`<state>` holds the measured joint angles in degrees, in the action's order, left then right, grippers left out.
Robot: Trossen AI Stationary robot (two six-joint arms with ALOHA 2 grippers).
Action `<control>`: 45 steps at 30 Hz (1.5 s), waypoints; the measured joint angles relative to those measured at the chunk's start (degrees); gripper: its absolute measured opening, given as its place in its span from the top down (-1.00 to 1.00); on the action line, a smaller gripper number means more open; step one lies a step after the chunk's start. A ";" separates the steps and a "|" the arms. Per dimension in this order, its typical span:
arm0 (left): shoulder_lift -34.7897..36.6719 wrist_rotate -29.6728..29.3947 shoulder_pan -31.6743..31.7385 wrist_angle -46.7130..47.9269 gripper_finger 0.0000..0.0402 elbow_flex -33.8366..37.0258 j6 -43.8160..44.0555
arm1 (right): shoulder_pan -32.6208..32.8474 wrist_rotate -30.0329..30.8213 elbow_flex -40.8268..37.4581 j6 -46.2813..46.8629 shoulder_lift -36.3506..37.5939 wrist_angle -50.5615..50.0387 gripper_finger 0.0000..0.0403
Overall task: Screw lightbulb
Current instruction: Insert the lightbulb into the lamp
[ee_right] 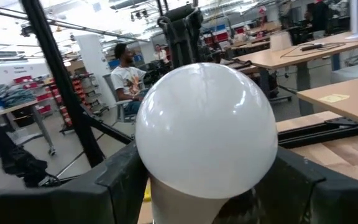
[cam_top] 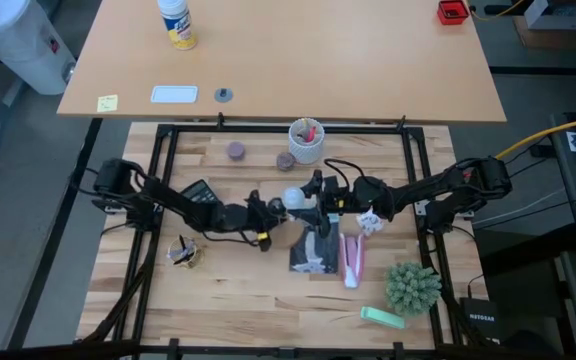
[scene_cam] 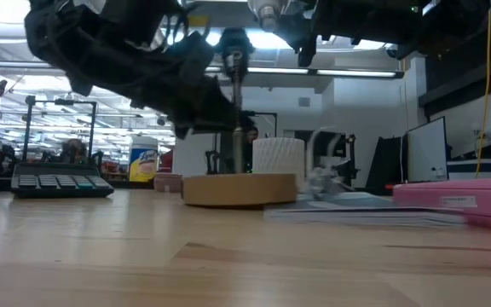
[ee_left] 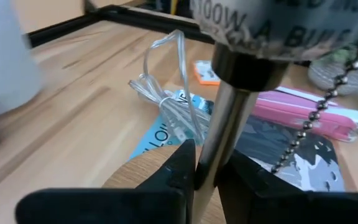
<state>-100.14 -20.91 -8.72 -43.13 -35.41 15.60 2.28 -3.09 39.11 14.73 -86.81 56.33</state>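
The white frosted lightbulb (ee_right: 205,127) is in my right gripper (ee_right: 207,177), which is shut on it above the table's middle (cam_top: 313,197). The bulb's silvery base (scene_cam: 267,12) points down, just above and beside the lamp stand's black socket (scene_cam: 234,43). The stand is a thin metal post (ee_left: 219,134) on a round wooden disc (scene_cam: 239,189). My left gripper (ee_left: 211,163) is shut on that post, low down, below the socket (ee_left: 272,28). My left gripper pinches the stand's metal post (ee_left: 215,155) between its two fingers, just above the wooden disc. It comes in slanting slightly downward from the table's left, with the fingers across the upright post. The stand's disc rests on the table. My right gripper holds the bulb by the two sides of its round glass (ee_right: 146,163), one finger on each side. It comes in about level from the table's right. The bulb is lifted clear and upright, with its neck (ee_right: 185,208) below the fingers.
A bead chain (ee_left: 316,118) hangs from the socket, and a clear coiled cord (ee_left: 166,102) lies by the disc. A pink case (cam_top: 352,260), a magazine (cam_top: 313,252), a green plant (cam_top: 413,287), a calculator (cam_top: 200,192) and a white cup (cam_top: 306,140) stand around.
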 joint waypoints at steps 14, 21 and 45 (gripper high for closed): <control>7.20 -7.48 0.20 6.06 0.74 -2.19 -10.03 | 0.00 -2.51 0.00 -0.03 1.65 0.32 -0.26; 10.99 -8.39 0.09 17.32 0.73 -2.39 -7.20 | 0.00 -2.51 0.00 -0.02 1.77 -0.19 -0.26; 15.77 -12.36 -1.08 26.20 0.73 -2.19 -7.47 | 0.00 0.19 0.00 -0.06 1.75 -0.80 -0.26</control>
<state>-84.37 -33.27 -9.80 -16.93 -37.60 8.13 2.28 -2.90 39.11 14.68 -85.06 55.53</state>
